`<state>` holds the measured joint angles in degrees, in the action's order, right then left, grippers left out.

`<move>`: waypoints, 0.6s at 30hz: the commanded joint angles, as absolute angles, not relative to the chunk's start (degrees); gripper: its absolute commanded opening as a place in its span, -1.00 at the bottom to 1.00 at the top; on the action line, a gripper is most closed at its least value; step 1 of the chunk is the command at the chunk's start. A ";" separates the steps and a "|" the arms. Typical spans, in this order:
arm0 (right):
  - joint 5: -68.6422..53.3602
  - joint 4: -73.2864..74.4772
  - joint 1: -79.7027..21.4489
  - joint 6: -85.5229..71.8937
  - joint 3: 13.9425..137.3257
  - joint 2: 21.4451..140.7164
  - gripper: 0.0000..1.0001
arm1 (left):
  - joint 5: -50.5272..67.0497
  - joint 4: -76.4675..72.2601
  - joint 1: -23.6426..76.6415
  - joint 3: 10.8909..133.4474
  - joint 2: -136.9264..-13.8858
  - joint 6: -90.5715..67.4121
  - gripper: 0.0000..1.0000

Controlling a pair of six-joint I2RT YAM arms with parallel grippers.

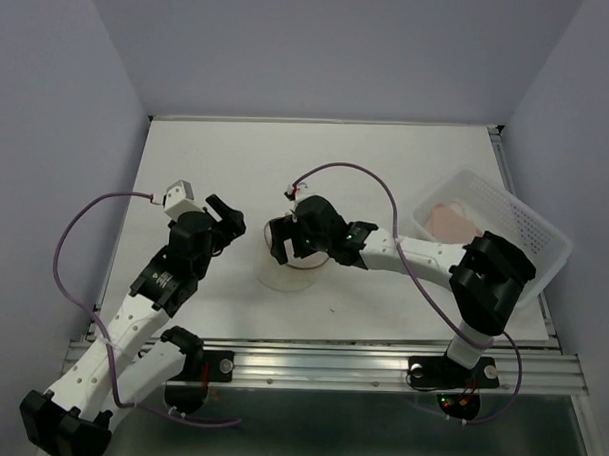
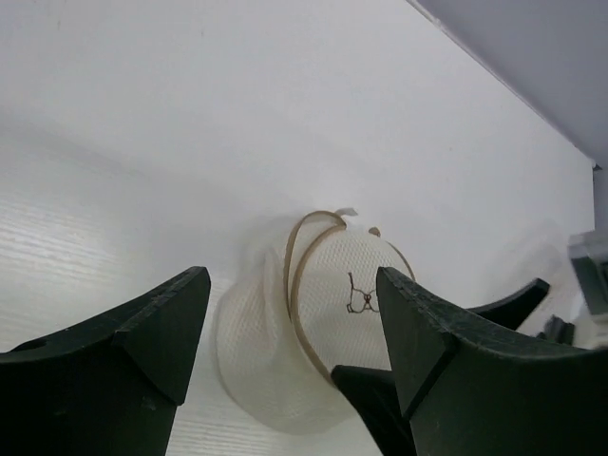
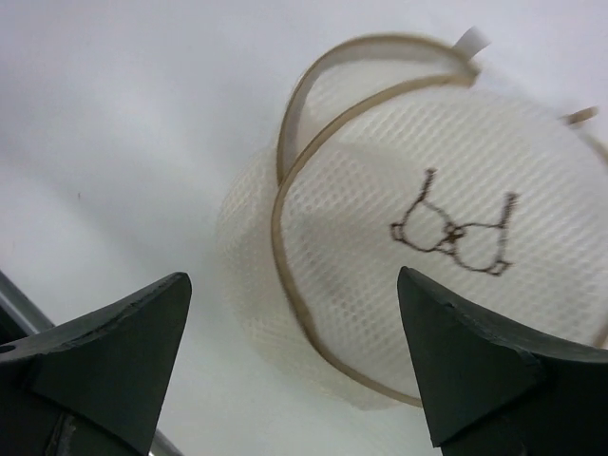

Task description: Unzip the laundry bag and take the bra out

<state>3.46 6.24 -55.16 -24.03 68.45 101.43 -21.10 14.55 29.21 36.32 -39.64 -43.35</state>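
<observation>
The laundry bag [image 1: 291,276] lies mid-table, a cream mesh dome with tan rims. In the wrist views its face [image 3: 446,190] carries a small dark bra drawing, and the two rims [image 2: 302,285] stand apart along the left side. My right gripper [image 1: 281,243] hovers just over the bag, open [image 3: 293,280], with nothing between its fingers. My left gripper [image 1: 231,218] is a short way left of the bag, open [image 2: 293,280] and empty, pointing at it. The bra [image 1: 451,218] shows as a pale pink soft shape lying in the basket at the right.
A white perforated plastic basket [image 1: 530,231] sits tilted at the table's right edge. One of the right arm's dark fingers [image 2: 380,404] shows in the left wrist view, in front of the bag. Purple cables loop over both arms.
</observation>
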 commanded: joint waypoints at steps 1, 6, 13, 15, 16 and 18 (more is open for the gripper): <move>10.11 8.00 -51.60 -18.64 70.40 95.38 0.95 | -15.75 11.61 23.14 42.00 -43.85 -34.29 0.65; 13.53 8.17 -44.33 -17.93 67.60 89.83 1.00 | -11.08 11.60 17.25 45.34 -46.93 -30.24 0.69; 21.85 10.98 -29.90 -17.41 61.26 74.38 1.00 | -9.32 16.43 9.42 48.77 -44.65 -24.61 0.80; 27.05 13.26 -29.88 -15.74 60.38 67.02 1.00 | -9.49 18.27 8.44 49.57 -42.64 -23.47 0.85; 32.64 14.32 -29.88 -15.47 60.29 64.45 1.00 | -9.84 18.98 8.00 49.92 -41.84 -23.29 0.87; 36.63 18.44 -29.88 -15.64 60.73 59.68 1.00 | -11.25 20.48 7.82 50.80 -40.25 -22.85 0.93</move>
